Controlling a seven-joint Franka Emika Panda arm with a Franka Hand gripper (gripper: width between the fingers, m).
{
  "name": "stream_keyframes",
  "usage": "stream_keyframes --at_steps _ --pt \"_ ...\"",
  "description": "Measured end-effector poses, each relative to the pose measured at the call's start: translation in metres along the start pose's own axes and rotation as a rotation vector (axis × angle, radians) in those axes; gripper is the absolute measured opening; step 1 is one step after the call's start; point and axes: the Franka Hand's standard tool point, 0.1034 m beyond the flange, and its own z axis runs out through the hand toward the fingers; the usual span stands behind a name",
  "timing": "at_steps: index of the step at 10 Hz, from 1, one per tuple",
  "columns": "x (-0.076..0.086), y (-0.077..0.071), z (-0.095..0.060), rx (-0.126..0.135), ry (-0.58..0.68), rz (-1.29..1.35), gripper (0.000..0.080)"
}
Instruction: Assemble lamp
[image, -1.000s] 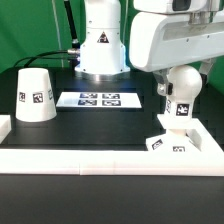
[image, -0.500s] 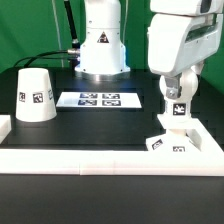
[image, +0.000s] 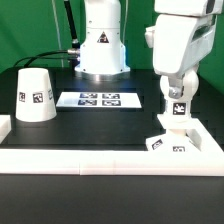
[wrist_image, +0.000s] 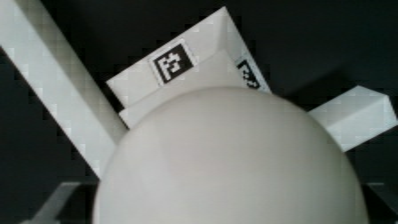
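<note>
Exterior view: on the black table (image: 110, 125), the truncated-cone shade (image: 33, 96) stands upright at the exterior view's left, wide end down, with two tags facing the camera. It is well apart from the other lamp parts. The marker board (image: 100, 100) lies flat near the middle, in front of the robot pedestal (image: 102, 45). At the exterior view's right, the blocky base (image: 168, 140) sits close to the corner of the white rail (image: 100, 161) that edges the table. The bulb (image: 177, 105) stands upright on top of the base, its tagged stem pointing down into it. The gripper (image: 179, 86) hangs straight down over the bulb's round head, and one grey finger shows in front of it. The fingers are pinching the bulb. Wrist view: the smooth white dome of the bulb (wrist_image: 222, 160) fills most of the picture at very close range. Beyond it shows a flat face of the base (wrist_image: 187, 75), carrying two tags, along with a length of the white rail (wrist_image: 63, 85) and the dark table. No fingertip can be made out clearly here.
</note>
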Motion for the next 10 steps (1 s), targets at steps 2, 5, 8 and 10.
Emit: stream_keyframes --at_steps 2,5,8,10 --pt "0.0 0.0 0.0 0.0 0.0 0.037 0.0576" --pt "0.0001 0.0001 0.0003 0.003 0.006 0.224 0.0576" --pt "0.0003 0.0003 0.0002 0.006 0.011 0.503 0.0577" --pt "0.0003 0.0005 -0.0002 0.008 0.015 0.649 0.0577"
